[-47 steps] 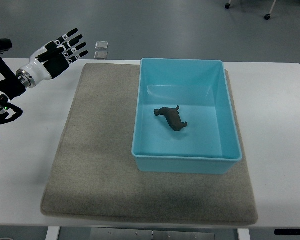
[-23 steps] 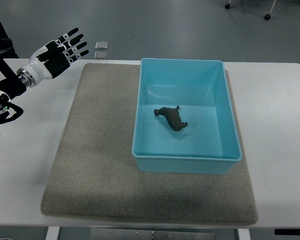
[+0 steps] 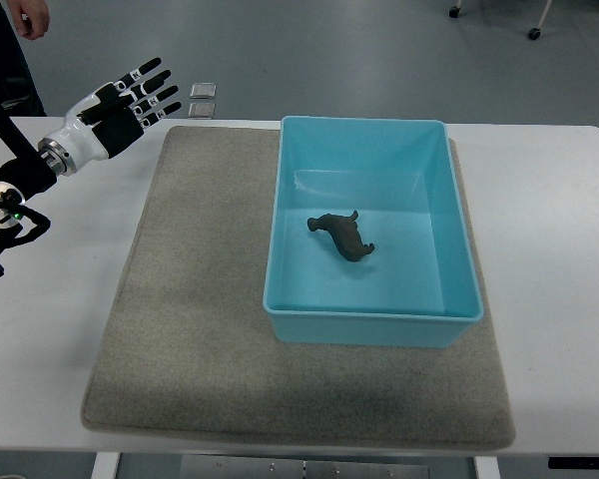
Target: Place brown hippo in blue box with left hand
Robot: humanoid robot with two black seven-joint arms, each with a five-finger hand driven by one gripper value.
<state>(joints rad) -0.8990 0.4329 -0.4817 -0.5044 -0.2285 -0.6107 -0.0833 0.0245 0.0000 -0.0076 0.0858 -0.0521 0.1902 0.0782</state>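
The brown hippo (image 3: pixel 342 237) lies on the floor of the blue box (image 3: pixel 449 200), near its middle. The box stands on a grey mat (image 3: pixel 200 299). My left hand (image 3: pixel 130 100) hovers at the upper left, above the table's far left corner, well apart from the box. Its fingers are spread and hold nothing. No right arm shows.
The white table (image 3: pixel 559 249) extends to the right of the mat. Two small clear squares (image 3: pixel 202 100) lie on the floor beyond the table's far edge. A person's dark sleeve and hand (image 3: pixel 25 20) show at the top left corner.
My left hand has drifted slightly to the right. A person's hand has come into view at the top left. The hippo and box have not moved.
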